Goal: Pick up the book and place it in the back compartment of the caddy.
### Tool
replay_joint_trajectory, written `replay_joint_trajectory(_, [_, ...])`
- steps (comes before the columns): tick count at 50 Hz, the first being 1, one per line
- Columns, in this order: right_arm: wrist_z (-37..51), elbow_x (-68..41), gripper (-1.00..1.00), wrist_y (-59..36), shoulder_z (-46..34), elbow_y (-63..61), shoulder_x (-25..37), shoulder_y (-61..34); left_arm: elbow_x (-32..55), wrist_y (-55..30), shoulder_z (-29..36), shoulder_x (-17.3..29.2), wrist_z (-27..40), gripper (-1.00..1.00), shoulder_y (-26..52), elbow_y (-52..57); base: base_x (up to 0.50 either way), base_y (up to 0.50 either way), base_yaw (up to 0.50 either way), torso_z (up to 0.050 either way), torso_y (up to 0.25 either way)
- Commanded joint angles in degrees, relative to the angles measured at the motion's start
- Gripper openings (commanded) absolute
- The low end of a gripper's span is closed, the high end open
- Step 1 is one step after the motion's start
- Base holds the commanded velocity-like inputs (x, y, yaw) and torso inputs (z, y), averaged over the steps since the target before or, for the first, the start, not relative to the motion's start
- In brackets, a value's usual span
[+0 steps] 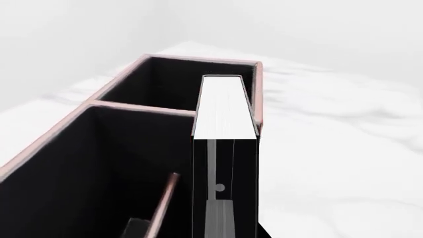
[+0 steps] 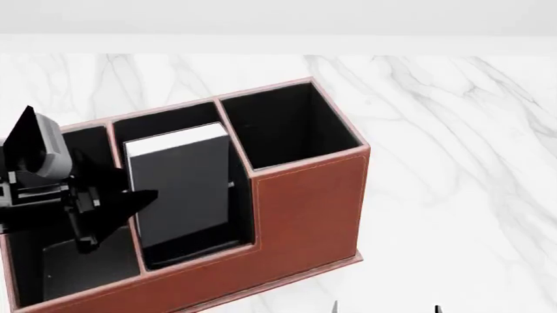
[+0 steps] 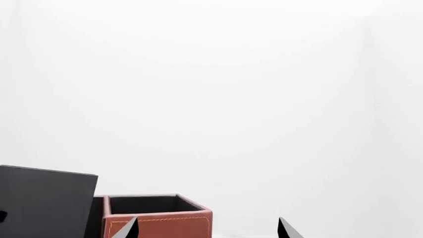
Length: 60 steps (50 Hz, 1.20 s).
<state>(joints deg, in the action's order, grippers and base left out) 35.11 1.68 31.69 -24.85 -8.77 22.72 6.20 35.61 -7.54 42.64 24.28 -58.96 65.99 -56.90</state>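
One book (image 2: 181,189), one caddy (image 2: 304,208), one marble table (image 2: 452,130), two pincers: left (image 2: 117,208), right (image 2: 385,308).

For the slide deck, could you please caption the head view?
Left claw beside black book standing in the red-brown caddy on marble table.

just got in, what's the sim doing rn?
The left gripper is at the book, which stands tilted in the middle compartment of the red-brown caddy on the marble table, sticking up above the walls. Whether the jaws are clamped on it is not clear. The right gripper is open and idle near the front edge, only its tips showing.
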Motion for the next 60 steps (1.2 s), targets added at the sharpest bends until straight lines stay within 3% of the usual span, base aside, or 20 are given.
replay_joint_trajectory(1, [0.0, -0.2, 1.00, 0.0, -0.3, 0.3, 0.1, -0.2, -0.4, 4.1, -3.3, -2.2, 0.5, -1.00, 1.4, -3.8, 0.00, 0.00, 0.00, 0.000, 0.000])
replay_joint_trajectory(9, [0.1, -0.3, 1.00, 0.0, -0.4, 0.5, 0.1, -0.4, -2.2, 10.7, -3.2, -6.7, -3.1, -1.00, 5.0, -17.4, 0.00, 0.00, 0.00, 0.000, 0.001])
replay_joint_trajectory(20, [0.1, -0.3, 1.00, -0.1, -0.5, 0.5, 0.1, -0.5, -7.2, 10.4, -7.9, -8.1, -3.9, -1.00, 4.9, -18.0, 0.00, 0.00, 0.00, 0.000, 0.002])
replay_joint_trajectory(41, [0.1, -0.3, 1.00, -0.3, -1.0, 1.1, 0.1, -1.0, -24.5, 8.4, -28.4, -10.0, -4.9, -1.00, 4.4, -18.1, 0.00, 0.00, 0.00, 0.000, 0.001])
replay_joint_trajectory(55, [0.4, -0.2, 1.00, -0.3, -1.1, 0.9, 0.2, -0.9, -31.7, 6.6, -36.4, -10.5, -3.5, -1.00, 4.3, -18.1, 0.00, 0.00, 0.00, 0.000, 0.001])
replay_joint_trajectory(56, [0.4, -0.2, 1.00, -0.3, -1.1, 0.9, 0.2, -0.9, -32.0, 6.1, -36.8, -10.5, -3.1, 1.00, 4.3, -18.1, 0.00, 0.00, 0.00, 0.000, 0.000])
replay_joint_trajectory(60, [0.4, -0.3, 1.00, -0.2, -1.2, 1.0, 0.3, -0.9, -33.5, 5.7, -37.6, -10.6, -1.7, 1.00, 4.1, -18.1, 0.00, 0.00, 0.00, 0.000, 0.003])
